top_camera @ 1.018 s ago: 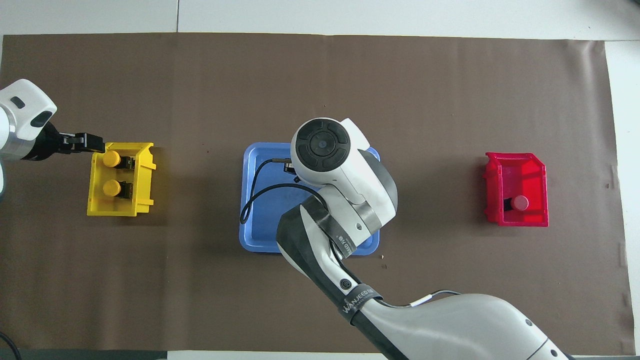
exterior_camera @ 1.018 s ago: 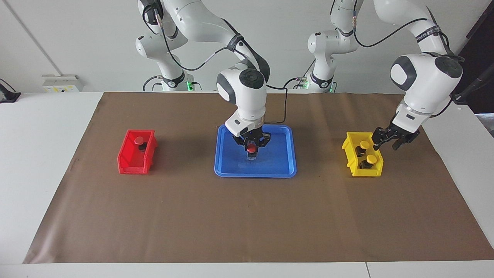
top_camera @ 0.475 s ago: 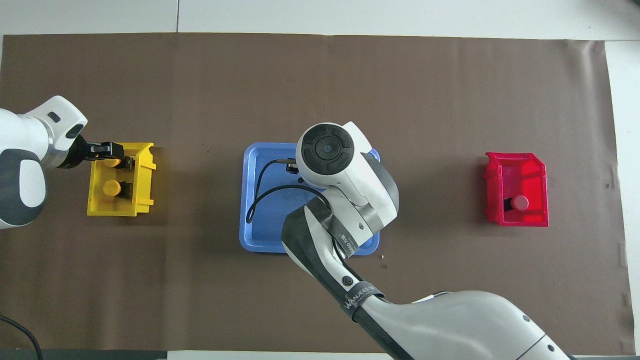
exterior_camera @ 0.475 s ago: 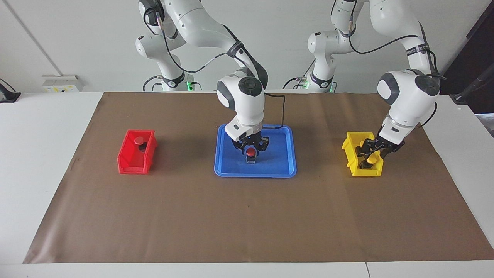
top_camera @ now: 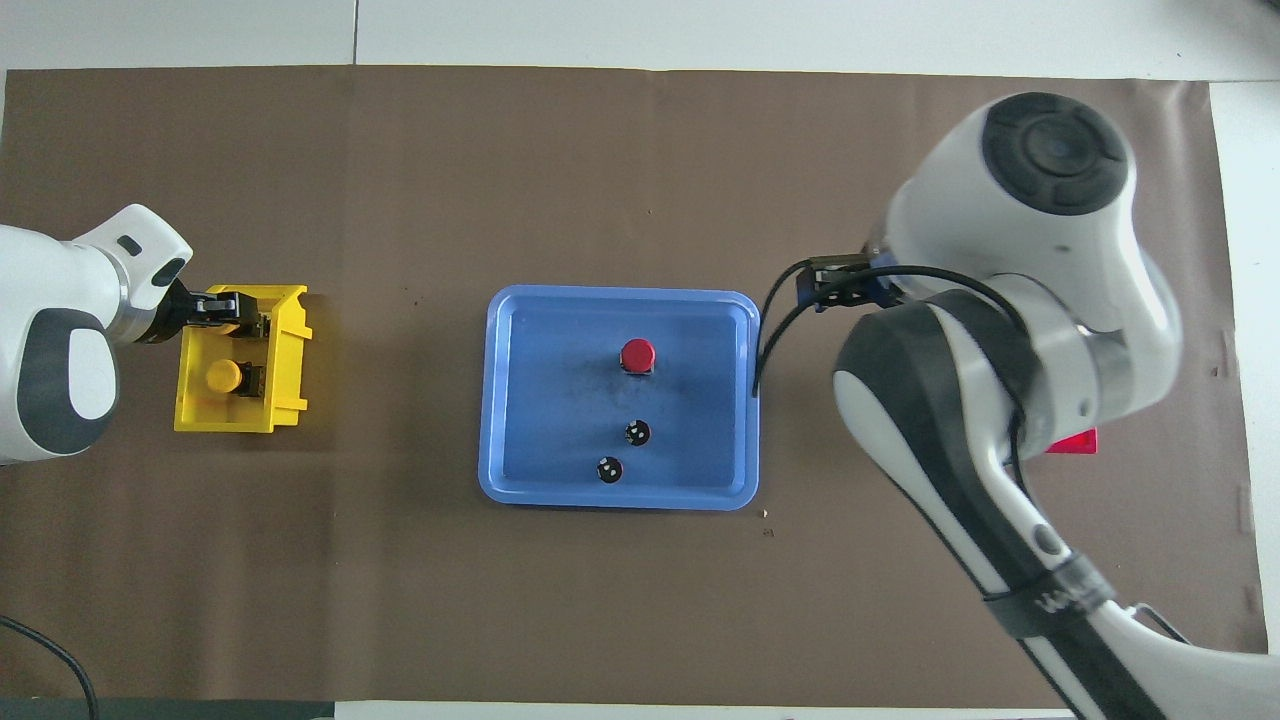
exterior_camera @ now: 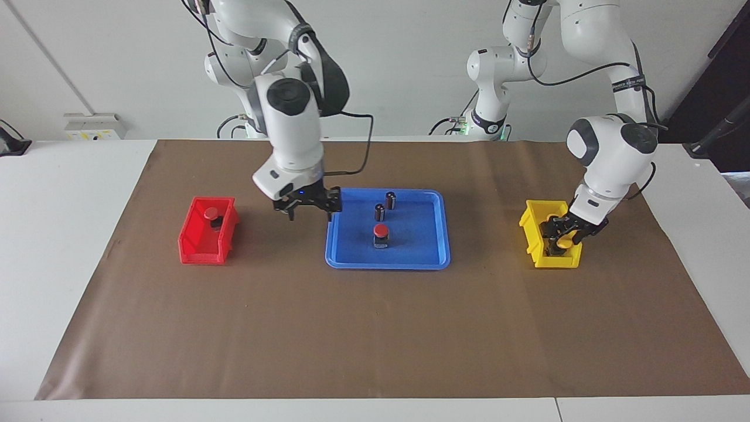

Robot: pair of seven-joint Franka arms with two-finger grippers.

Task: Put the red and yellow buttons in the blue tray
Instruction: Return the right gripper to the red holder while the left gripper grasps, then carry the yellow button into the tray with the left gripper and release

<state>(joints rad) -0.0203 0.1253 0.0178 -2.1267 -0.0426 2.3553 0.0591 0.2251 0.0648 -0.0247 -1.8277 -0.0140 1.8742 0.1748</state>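
Note:
A red button (exterior_camera: 381, 230) (top_camera: 637, 353) stands upright in the middle of the blue tray (exterior_camera: 345, 249) (top_camera: 540, 350). My right gripper (exterior_camera: 310, 211) hangs open and empty over the mat between the tray and the red bin (exterior_camera: 198, 240). That bin holds another red button (exterior_camera: 210, 214). My left gripper (exterior_camera: 563, 230) (top_camera: 232, 308) is down in the yellow bin (exterior_camera: 530, 225) (top_camera: 285, 360), at the yellow button (exterior_camera: 566, 240) farther from the robots. The other yellow button (top_camera: 222, 375) lies free in the same bin.
Two dark capless cylinders (exterior_camera: 391, 199) (exterior_camera: 379, 211) stand in the tray, nearer to the robots than the red button. In the overhead view the right arm covers nearly all of the red bin. Brown paper covers the table.
My right gripper opened, left the red button in the tray, rose and swung toward the red bin. My left gripper came down into the yellow bin over a yellow button.

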